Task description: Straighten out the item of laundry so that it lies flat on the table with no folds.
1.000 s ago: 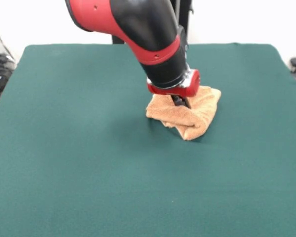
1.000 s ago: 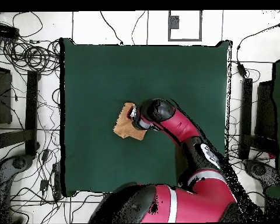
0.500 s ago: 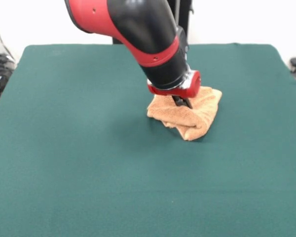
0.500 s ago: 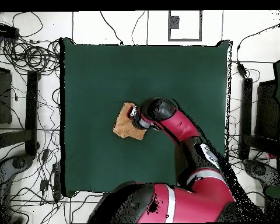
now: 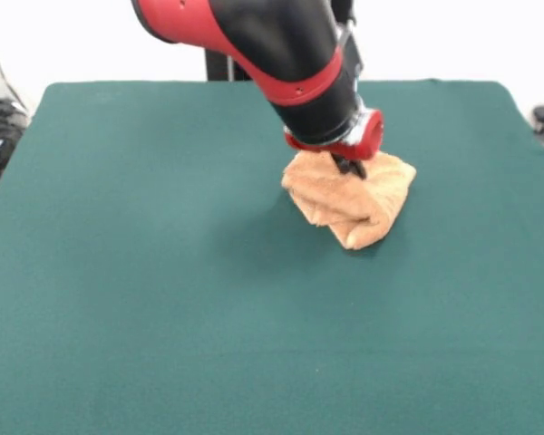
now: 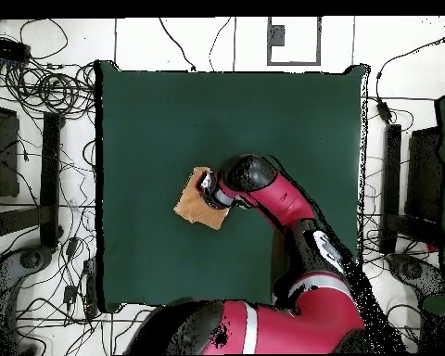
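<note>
1. Rising at the cloth, the gripper (image 5: 348, 167) shows only dark tips under its red collar; whether it is clenched cannot be told.
2. Bunched beneath and around those tips lies the towel (image 5: 354, 199), folded over itself.
3. Green table (image 5: 145, 272) surrounds it.

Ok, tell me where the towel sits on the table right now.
In the front view, the bunched orange-tan terry towel lies right of centre on the dark green cloth table, toward its far half, directly beneath the pincer of the red and black arm.
</note>
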